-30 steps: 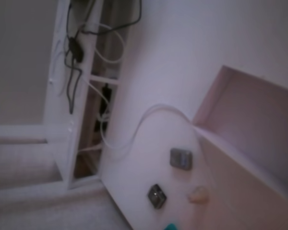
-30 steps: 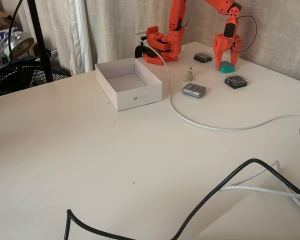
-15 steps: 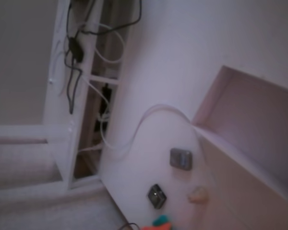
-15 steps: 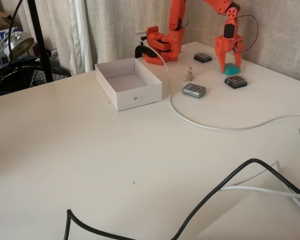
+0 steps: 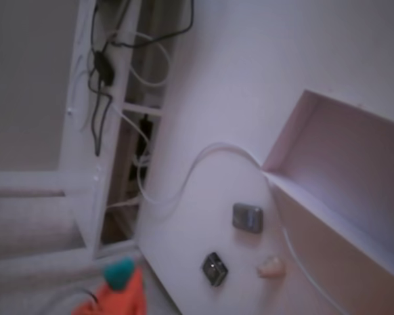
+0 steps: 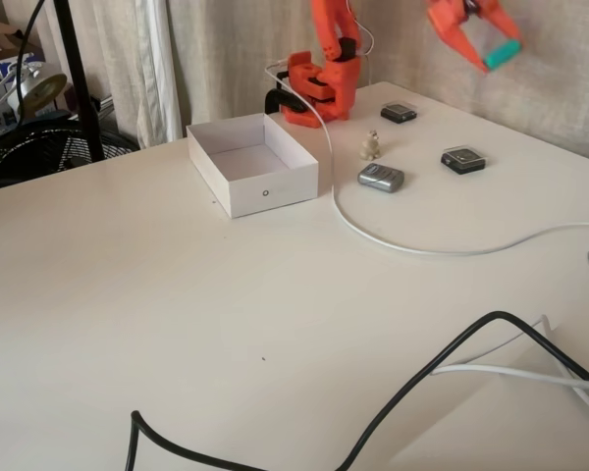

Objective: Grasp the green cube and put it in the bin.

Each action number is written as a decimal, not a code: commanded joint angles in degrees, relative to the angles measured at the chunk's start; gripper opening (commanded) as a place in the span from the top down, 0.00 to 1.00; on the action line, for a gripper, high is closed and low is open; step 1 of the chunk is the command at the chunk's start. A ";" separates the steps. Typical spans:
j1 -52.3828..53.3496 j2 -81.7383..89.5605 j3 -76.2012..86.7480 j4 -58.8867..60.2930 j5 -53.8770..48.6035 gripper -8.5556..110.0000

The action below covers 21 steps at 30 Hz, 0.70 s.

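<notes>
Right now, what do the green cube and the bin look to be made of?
Green cube, held in the orange jaws: plain matte teal faces, likely foam or plastic, which one unclear. Bin: thin flat white walls with crisp folded corners, probably cardboard.

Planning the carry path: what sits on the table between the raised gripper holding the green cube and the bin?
In a fixed view, the beige figurine and white cable; the bin is beyond them.

No legible text anywhere — bin [image 6: 265, 193] front mark (a dot) unreadable.
</notes>
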<state>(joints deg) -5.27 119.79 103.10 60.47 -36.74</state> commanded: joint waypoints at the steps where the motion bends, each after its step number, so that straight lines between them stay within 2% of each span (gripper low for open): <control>1: 17.40 3.96 -2.55 0.70 0.44 1.00; 6: 38.94 0.79 -1.14 7.38 0.00 1.00; 11: 51.42 -1.41 7.12 8.96 -0.35 1.00; 15: 57.04 -4.31 12.30 6.24 -0.70 1.00; 21: 58.89 -7.82 17.49 -2.46 -1.76 1.00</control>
<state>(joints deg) 53.00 112.50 119.09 62.05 -37.79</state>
